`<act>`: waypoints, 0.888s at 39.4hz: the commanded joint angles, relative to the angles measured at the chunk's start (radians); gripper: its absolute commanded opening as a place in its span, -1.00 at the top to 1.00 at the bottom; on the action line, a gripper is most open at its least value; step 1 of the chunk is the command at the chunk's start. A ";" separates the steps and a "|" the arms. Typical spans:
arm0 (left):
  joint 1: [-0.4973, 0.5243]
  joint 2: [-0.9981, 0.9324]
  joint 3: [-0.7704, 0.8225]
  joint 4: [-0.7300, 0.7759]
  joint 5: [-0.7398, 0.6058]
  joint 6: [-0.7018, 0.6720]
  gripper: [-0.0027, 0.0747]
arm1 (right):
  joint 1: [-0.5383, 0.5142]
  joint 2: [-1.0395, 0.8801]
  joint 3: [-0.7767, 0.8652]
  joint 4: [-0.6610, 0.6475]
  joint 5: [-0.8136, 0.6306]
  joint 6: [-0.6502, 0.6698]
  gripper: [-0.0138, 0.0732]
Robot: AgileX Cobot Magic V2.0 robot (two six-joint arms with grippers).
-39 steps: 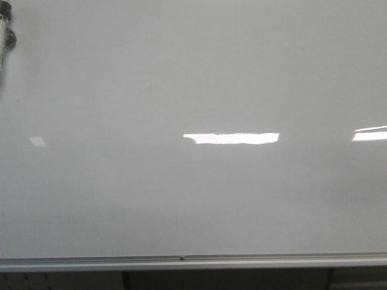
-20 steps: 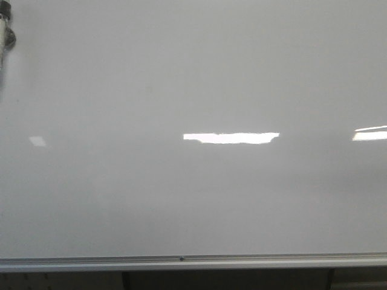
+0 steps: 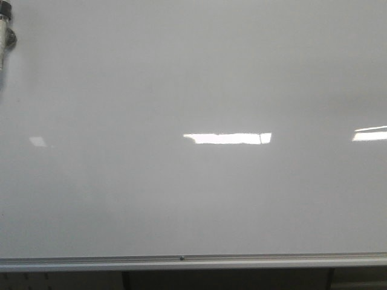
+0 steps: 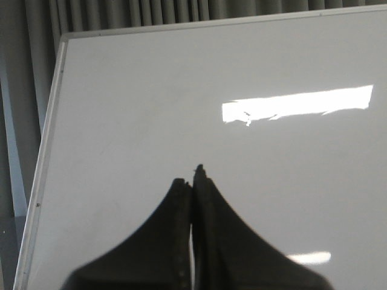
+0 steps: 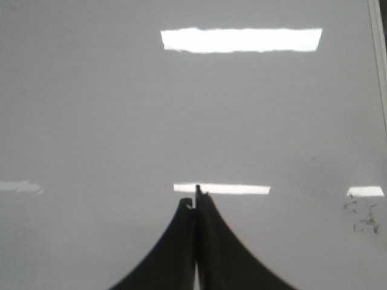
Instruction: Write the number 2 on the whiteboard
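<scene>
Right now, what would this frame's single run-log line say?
whiteboard: no number 2 visible | left end effector: shut, nothing visibly held | right end effector: shut, nothing visibly held | smudges: near right edge rail

Both claws look matte black from where the wrist cameras sit. The left claw [image 4: 193, 175] is made of two broad fingers [image 4: 151, 241] that flare wide at the base and sweep in concave curves to narrow tips. A thin pale seam runs between them, and faint ribbing shows along the inner edge of one finger. One tip carries a tiny raised nub that stands slightly above its neighbour. The right claw [image 5: 196, 199] has the same dark, horn-like outline, its fingers [image 5: 230, 260] smooth and unmarked, with a small notch near the tips and a sliver of light along the seam lower down.
</scene>
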 commanded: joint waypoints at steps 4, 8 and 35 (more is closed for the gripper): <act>0.003 0.179 -0.123 0.000 0.099 -0.008 0.98 | 0.000 0.167 -0.109 -0.007 0.027 -0.005 0.84; 0.003 0.266 -0.123 0.000 0.146 -0.008 0.98 | 0.000 0.244 -0.103 -0.007 0.028 -0.005 0.84; 0.003 0.630 -0.123 -0.017 0.256 -0.008 0.95 | 0.000 0.594 -0.090 -0.009 0.091 -0.016 0.73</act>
